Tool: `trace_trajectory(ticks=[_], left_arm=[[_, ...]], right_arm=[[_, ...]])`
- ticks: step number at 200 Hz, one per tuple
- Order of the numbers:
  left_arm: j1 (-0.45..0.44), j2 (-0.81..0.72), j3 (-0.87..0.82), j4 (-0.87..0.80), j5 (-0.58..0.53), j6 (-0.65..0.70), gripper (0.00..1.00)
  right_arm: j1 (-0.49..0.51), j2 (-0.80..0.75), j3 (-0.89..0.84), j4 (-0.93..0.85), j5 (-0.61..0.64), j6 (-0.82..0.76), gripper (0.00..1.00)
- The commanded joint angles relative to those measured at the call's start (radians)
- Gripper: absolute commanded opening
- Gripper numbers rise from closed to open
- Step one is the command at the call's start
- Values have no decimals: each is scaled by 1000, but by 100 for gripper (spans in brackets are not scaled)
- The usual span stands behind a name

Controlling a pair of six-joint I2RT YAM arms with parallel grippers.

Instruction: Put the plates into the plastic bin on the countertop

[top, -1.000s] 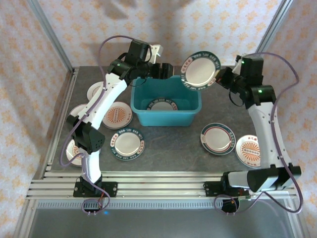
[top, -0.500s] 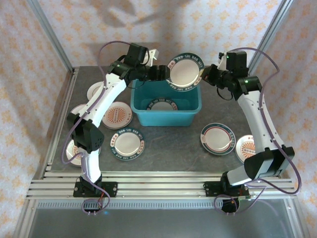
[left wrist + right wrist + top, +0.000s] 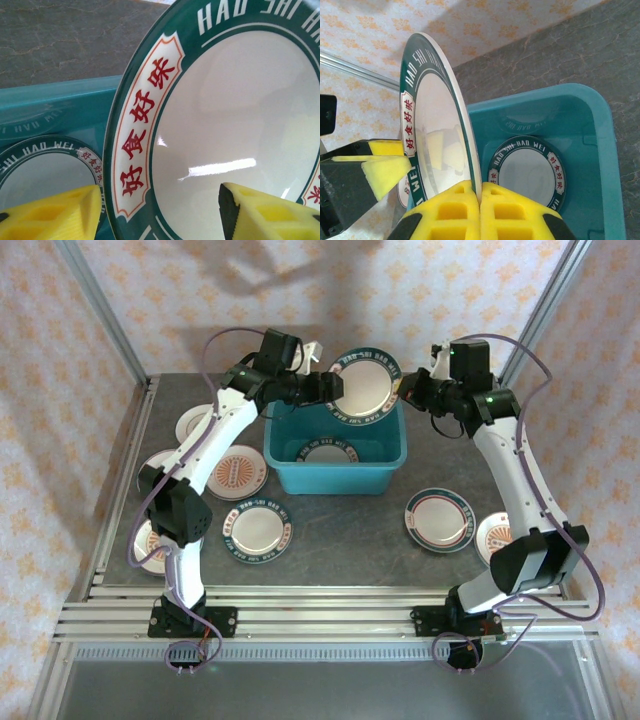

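Note:
A green-rimmed plate (image 3: 365, 387) with red characters hangs on edge over the back of the teal plastic bin (image 3: 335, 478). My right gripper (image 3: 480, 192) is shut on its lower rim (image 3: 440, 125). My left gripper (image 3: 160, 210) straddles the opposite rim (image 3: 145, 110), one yellow finger (image 3: 50, 215) behind the plate and one (image 3: 270, 215) in front. Gaps show on both sides, so it is open. One matching plate (image 3: 328, 452) lies flat in the bin. Both grippers meet at the plate in the top view, left (image 3: 330, 388) and right (image 3: 405, 390).
Several plates lie on the dark countertop (image 3: 340, 530): left of the bin (image 3: 236, 472), in front of it (image 3: 256, 531), at the far left (image 3: 158, 465) and at the right (image 3: 439, 519). Aluminium rails (image 3: 320, 615) frame the near edge.
My right arm has swung the plate leftward from beyond the bin's back right corner to over its back middle. The left jaws now span its rim and have narrowed.

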Motion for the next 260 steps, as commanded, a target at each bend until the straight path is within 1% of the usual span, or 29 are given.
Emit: trace_trajectory(ticks=[1,15,47,81,90,144,163,191,225,238,260], left_arm=[[0,8,-9,25,24,-6,58],[1,5,-14,21,22,-7,56],[1,-1,-32,23,21,-7,43],[1,-7,-42,19,20,-4,32],[0,-10,-43,15,19,-3,30],[2,-21,-56,-22,13,19,31],[0,-26,-65,-22,11,20,37],[3,-41,-78,-20,6,23,42],[9,-45,-99,-9,7,24,42],[11,-46,-106,0,9,20,42],[11,-45,-102,18,27,4,37]], right_arm=[[6,-7,21,53,-31,11,0],[6,-7,12,61,-41,17,0],[11,-12,-7,66,-44,16,0],[14,-8,-37,64,-52,15,0],[14,-10,-47,61,-48,14,0],[14,-21,-94,66,-23,13,0],[14,-22,-100,70,-13,13,0],[13,-21,-109,76,-9,18,0],[14,-18,-115,79,-1,21,0],[14,-13,-117,87,-19,25,0],[14,-3,-121,101,-45,35,0]])
